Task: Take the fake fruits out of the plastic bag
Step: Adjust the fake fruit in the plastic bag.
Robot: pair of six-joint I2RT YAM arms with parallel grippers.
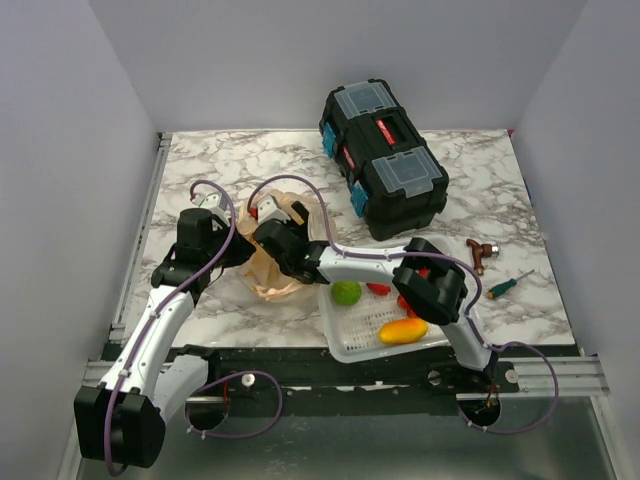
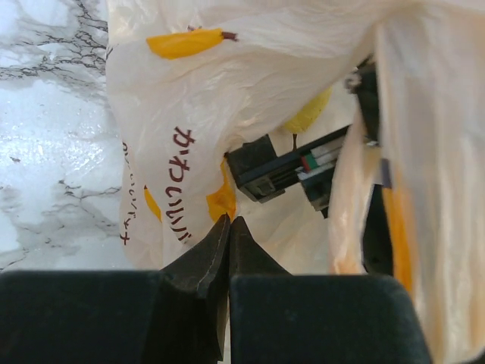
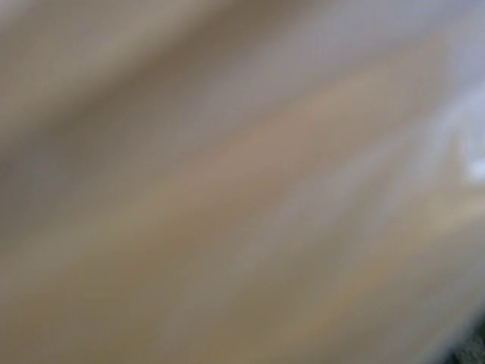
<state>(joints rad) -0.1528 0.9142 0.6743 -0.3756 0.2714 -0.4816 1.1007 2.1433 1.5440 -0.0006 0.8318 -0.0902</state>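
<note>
The peach-tan plastic bag (image 1: 272, 272) stands crumpled left of the table's middle; it fills the left wrist view (image 2: 189, 114) with its yellow print and dark lettering. My left gripper (image 1: 245, 250) is at the bag's left side, its jaws (image 2: 227, 221) shut with the tips pinching the bag's film. My right gripper (image 1: 268, 212) reaches into the bag's mouth from the right, and its dark body (image 2: 288, 167) shows through the opening. Whether its fingers are apart is hidden; the right wrist view is only blurred film. A yellow rounded fruit (image 2: 309, 115) shows inside the bag.
A white mesh basket (image 1: 345, 340) at the near edge holds a green ball (image 1: 346, 292), an orange oblong fruit (image 1: 403, 330) and red pieces (image 1: 379, 289) partly under the right arm. A black toolbox (image 1: 385, 160) stands behind. A screwdriver (image 1: 508, 284) and a brown fitting (image 1: 482, 252) lie at the right.
</note>
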